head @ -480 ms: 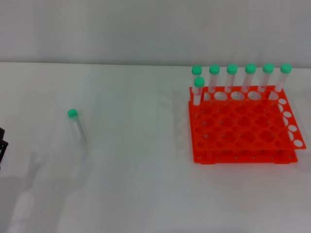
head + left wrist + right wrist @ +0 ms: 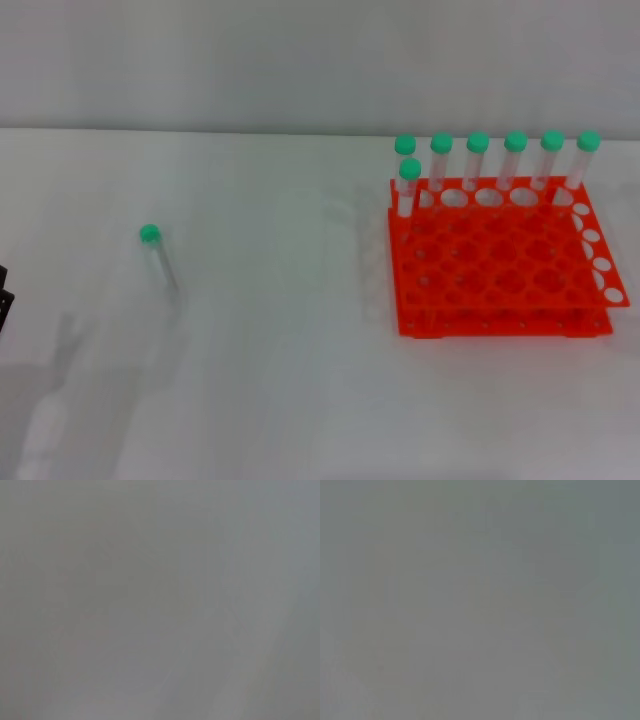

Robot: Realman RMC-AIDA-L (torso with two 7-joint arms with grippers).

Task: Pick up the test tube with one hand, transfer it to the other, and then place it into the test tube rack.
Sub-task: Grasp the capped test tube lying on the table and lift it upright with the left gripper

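Test tube [image 2: 160, 257] lies apart from left gripper [image 2: 4, 297]

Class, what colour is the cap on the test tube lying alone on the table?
Green; the cap shows best in the head view.

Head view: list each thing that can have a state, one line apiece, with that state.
Loose test tube: lying flat on the table, green cap on, ungripped.
Seven other tubes: standing upright in the rack, all capped.
Test tube rack: level on the table, most holes empty.
Left gripper: only a sliver at the picture's left edge.
Right gripper: out of view.
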